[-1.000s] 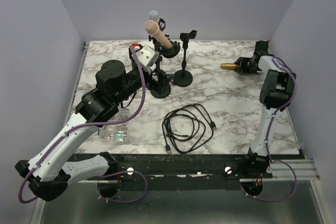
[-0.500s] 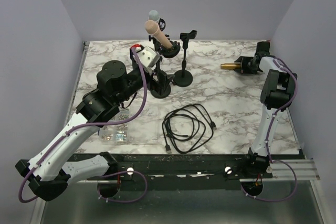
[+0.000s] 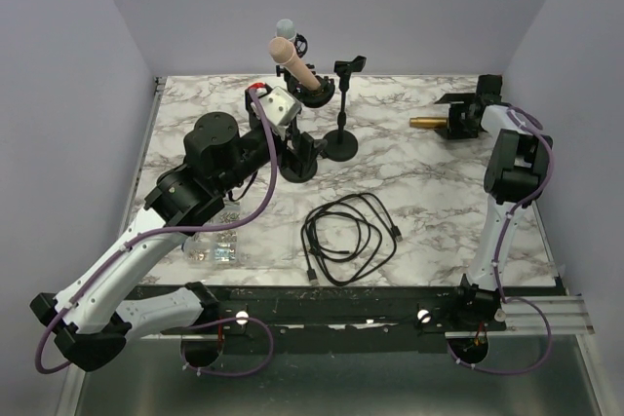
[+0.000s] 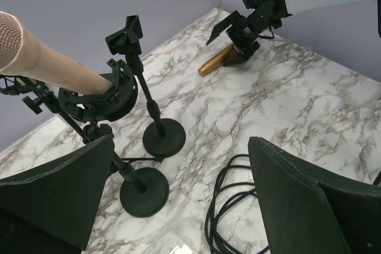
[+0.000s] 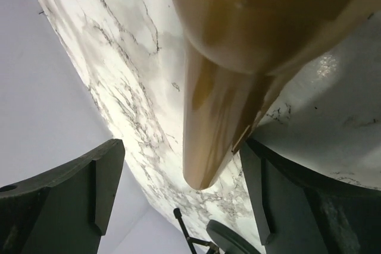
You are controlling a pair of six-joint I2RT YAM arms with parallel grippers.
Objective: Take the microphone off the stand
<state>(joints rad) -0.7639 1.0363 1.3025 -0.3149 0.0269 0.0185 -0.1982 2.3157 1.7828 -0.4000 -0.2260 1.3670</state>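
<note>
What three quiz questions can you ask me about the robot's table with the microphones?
1. True or false: the beige microphone sits in a stand.
2. Pick one: where does the gold microphone lie? A) flat on the marble table. B) clipped in a holder. C) on top of the black cable.
3. Count: of the left claw and the right claw, how many are open?

Key: 1 true. 2 A. 3 two; the right claw's fingers stand on either side of the gold microphone without gripping it.
</note>
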